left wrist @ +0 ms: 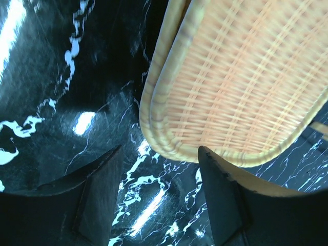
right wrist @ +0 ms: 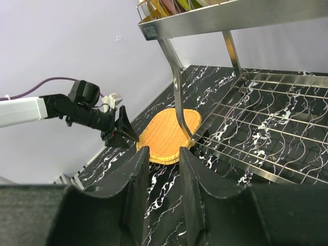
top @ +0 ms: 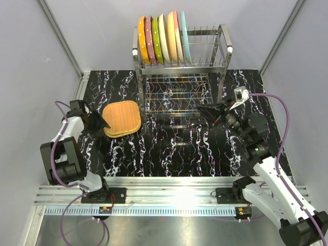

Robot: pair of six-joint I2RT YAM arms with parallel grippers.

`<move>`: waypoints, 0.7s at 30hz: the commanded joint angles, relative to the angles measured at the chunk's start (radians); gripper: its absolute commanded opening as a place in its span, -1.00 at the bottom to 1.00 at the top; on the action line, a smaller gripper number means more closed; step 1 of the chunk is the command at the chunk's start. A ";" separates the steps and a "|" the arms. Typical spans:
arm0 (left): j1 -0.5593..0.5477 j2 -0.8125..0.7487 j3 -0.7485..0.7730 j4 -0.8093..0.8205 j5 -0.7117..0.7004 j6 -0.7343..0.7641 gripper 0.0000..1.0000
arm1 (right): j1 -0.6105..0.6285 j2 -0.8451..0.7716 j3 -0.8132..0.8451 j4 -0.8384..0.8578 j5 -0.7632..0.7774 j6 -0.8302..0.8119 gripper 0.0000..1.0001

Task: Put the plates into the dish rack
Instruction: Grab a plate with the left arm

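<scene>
The rack (top: 207, 38) stands at the far middle of the surface (top: 169, 148). The plates (top: 161, 41) are already in it. They stand on edge in a row on the left part of the top level. From left to right they are orange, pink, green with dots, cream, tan, pink and light blue. The right part of the top level has only bare prongs. Lower down, a wire shelf (top: 177, 95) sticks out toward the near side.

A woven tray (top: 123, 118) lies flat on the surface, to the left of the shelf and just beside it. In the left wrist view a second woven rim shows right next to the first one, so it may be two trays in a stack.

The left hand (top: 105, 124) is low at the left edge of the tray. Its fingers (left wrist: 97, 195) are apart, about half open. The rounded tray corner (left wrist: 169, 138) sits just past the gap between them. I cannot tell if a finger touches the tray. The hand has no hold on it.

The right hand (top: 201, 108) is by the near right corner of the wire shelf and points left. Its fingers (right wrist: 136, 189) are close together, with only a thin gap. Nothing is in that gap; only the near edge of the tray and the dark surface show through it. A rack leg (right wrist: 177, 97) stands just past the fingertips.
</scene>
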 commanded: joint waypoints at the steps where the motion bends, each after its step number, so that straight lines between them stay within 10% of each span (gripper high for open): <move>1: -0.003 0.009 0.082 0.019 -0.035 -0.004 0.25 | 0.002 -0.010 -0.009 0.064 -0.012 0.016 -0.26; 21: -0.003 0.115 0.104 0.045 -0.035 0.013 -0.04 | 0.002 -0.010 -0.016 0.044 0.017 0.013 -0.46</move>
